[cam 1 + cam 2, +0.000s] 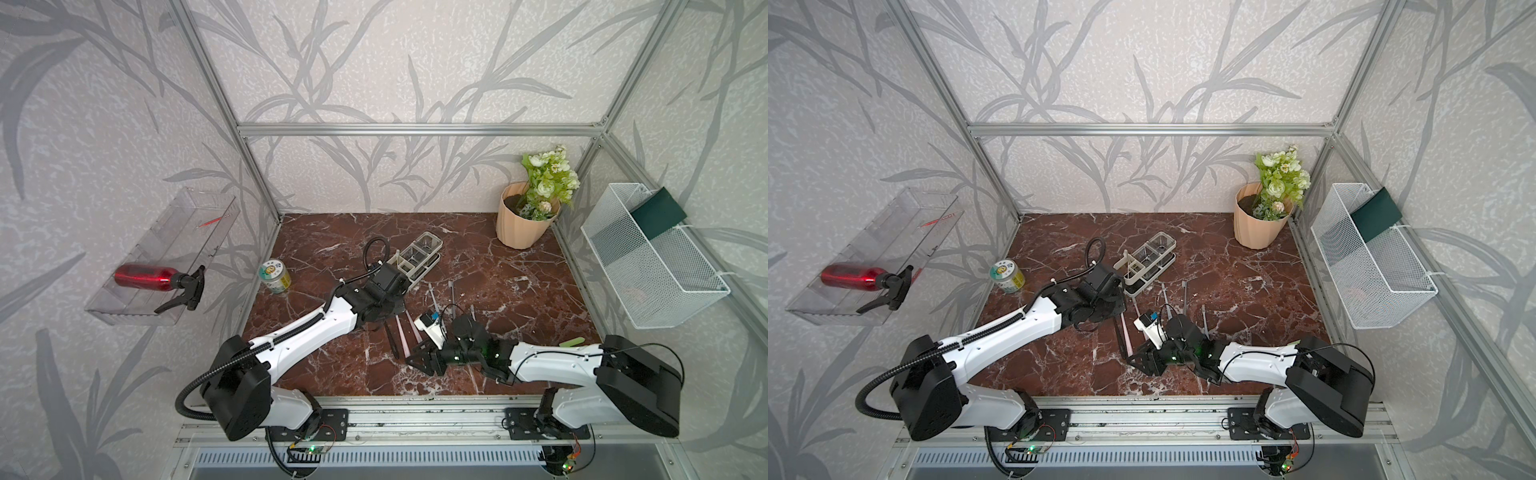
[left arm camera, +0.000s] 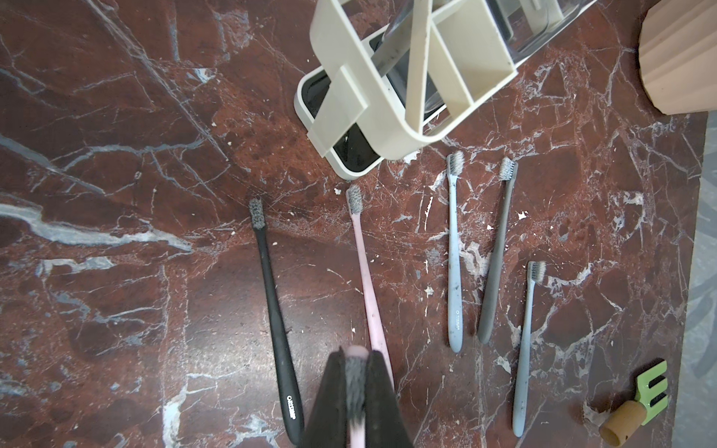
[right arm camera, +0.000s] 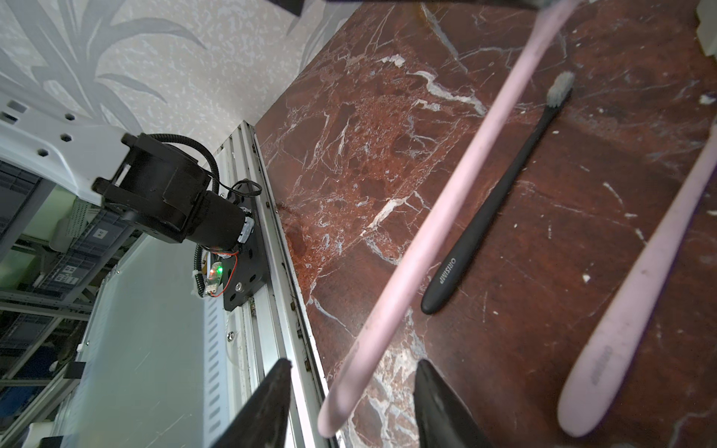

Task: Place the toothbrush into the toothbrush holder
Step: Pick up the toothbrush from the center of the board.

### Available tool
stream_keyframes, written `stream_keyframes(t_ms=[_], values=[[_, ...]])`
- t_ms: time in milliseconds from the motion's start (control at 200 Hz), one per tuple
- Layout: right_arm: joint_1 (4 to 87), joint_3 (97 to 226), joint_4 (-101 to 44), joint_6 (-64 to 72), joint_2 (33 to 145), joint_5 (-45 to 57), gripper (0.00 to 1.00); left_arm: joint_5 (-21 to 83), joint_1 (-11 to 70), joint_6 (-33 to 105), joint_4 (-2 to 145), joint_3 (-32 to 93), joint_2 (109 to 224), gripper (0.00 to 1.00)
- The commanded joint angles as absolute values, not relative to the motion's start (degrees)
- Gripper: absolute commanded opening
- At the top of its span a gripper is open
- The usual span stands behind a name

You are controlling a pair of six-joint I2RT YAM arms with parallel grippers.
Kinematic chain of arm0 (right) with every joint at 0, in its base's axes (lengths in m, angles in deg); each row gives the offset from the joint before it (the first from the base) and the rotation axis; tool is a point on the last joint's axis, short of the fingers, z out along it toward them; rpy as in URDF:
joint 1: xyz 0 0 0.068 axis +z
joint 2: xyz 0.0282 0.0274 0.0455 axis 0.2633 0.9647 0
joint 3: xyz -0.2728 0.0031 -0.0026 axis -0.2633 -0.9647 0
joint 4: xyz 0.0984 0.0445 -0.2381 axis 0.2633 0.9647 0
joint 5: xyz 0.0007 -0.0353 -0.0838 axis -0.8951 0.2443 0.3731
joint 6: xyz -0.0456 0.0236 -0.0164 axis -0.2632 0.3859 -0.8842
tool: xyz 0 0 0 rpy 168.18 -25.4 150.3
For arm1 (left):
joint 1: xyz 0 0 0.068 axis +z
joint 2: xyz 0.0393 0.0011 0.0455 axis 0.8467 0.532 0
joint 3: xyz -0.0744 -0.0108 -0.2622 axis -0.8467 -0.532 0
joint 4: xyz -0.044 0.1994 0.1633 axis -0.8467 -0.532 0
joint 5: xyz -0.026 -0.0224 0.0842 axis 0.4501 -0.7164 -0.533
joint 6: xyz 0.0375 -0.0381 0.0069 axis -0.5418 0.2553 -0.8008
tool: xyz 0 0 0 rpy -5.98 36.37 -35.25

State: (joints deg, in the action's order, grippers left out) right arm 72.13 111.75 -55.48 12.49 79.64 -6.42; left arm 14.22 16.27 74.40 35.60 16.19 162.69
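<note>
Step in hand: handover of the pale pink plastic toothbrush [image 3: 446,194], held aloft over the near-centre of the red marble bench [image 2: 116,155].

Left jaws are pressed together on its bristle head. Right jaws are spread either side of its handle tail, not touching it.

Next move, as judged: right jaws pinch the tail and left jaws release. The brush is then turned upright, carried to the white-framed rectangular toothbrush holder with clear compartments [image 1: 415,257] at far centre, and lowered into a compartment.

Count:
- Toothbrushes: six. One is held and five lie flat: second pink toothbrush [image 2: 362,263], black toothbrush [image 2: 273,310], blue-grey toothbrush [image 2: 454,252], dark grey toothbrush [image 2: 498,252], shorter blue-grey toothbrush [image 2: 525,349].
- Holders: one.
</note>
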Motion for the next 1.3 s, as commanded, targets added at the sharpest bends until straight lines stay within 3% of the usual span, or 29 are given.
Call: stream_keyframes(t_ms=[0,130,820,1135,1195,1295], values=[[72.48,113.79,-56.44,12.47,80.68,-6.38,0.51,13.41,15.93,75.94,35.84,15.77,160.03,0.0],[72.48,114.0,-56.41,12.7,81.13,-6.34,0.5,13.59,15.67,76.24,36.02,15.86,159.59,0.0],[72.48,114.2,-55.86,13.15,80.94,-6.18,0.22,12.34,15.31,76.4,36.38,14.79,157.99,0.0],[72.49,114.29,-54.75,12.85,80.38,-5.22,0.0,11.66,15.36,75.97,35.46,15.95,157.68,0.0],[72.49,114.25,-54.4,12.71,79.95,-4.81,0.0,11.16,15.41,75.64,34.45,16.87,157.29,0.09],[72.53,114.0,-53.78,12.44,79.21,-3.81,0.0,10.09,15.47,75.19,32.88,18.05,155.78,0.32]])
